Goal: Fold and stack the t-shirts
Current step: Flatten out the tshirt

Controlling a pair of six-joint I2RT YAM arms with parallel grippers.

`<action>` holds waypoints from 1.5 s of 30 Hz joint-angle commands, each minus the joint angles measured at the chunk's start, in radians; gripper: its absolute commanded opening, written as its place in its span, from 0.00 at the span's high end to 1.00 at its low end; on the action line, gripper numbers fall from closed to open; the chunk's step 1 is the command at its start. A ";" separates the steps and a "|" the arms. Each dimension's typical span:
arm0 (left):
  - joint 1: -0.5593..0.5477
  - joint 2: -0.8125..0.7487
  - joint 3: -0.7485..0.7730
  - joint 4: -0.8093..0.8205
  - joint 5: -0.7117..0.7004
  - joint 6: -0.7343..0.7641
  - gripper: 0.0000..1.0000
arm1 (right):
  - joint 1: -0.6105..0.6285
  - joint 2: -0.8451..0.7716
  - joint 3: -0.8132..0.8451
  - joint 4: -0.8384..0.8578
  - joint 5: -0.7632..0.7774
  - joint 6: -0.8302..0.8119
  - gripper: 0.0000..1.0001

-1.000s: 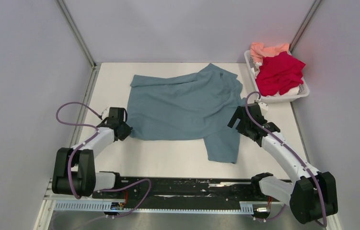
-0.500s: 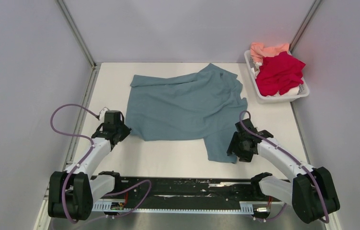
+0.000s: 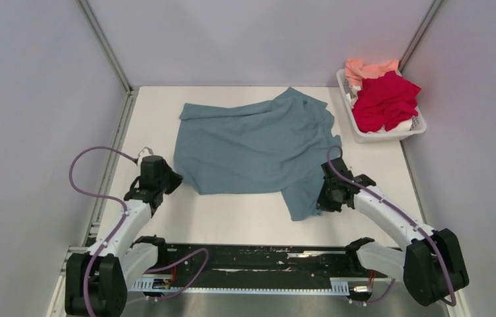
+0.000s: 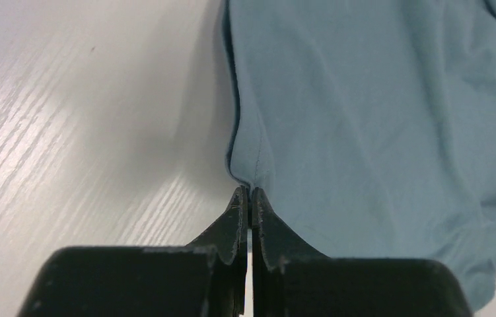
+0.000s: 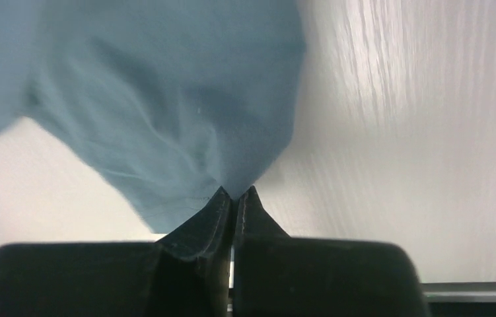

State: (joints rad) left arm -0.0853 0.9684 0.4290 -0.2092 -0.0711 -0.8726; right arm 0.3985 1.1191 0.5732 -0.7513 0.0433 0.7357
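Observation:
A dusty teal-blue t-shirt [image 3: 251,148] lies spread on the white table, rumpled at its right side, with a flap hanging toward the near edge. My left gripper [image 3: 174,179] is shut on the shirt's near left hem corner [image 4: 248,178]. On the right, my right gripper [image 3: 321,196] is shut on the lower right corner of the shirt's flap [image 5: 232,178], which is lifted a little off the table. A crimson red t-shirt [image 3: 384,100] and a salmon-pink t-shirt [image 3: 367,68] lie bunched in the basket.
A white slotted plastic basket [image 3: 390,135] stands at the table's back right corner. Grey walls close in the table on three sides. A black rail with cabling [image 3: 251,261] runs along the near edge between the arm bases.
My right gripper came down from beside the shirt's right edge to the flap's lower corner and shut on it. The left gripper stayed shut and rose slightly.

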 commanded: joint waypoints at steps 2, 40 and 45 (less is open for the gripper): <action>-0.001 -0.068 0.113 0.063 0.042 0.039 1.00 | 0.004 -0.078 0.221 0.113 0.146 -0.052 1.00; -0.001 -0.305 1.327 -0.339 -0.069 0.297 1.00 | 0.002 -0.077 1.572 0.278 -0.133 -0.368 1.00; -0.001 -0.262 1.340 -0.329 -0.099 0.308 1.00 | 0.003 0.025 1.644 0.323 -0.062 -0.421 1.00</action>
State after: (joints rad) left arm -0.0856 0.6430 1.7592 -0.5434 -0.1379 -0.5995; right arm 0.3988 1.0428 2.1796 -0.4946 -0.0834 0.3748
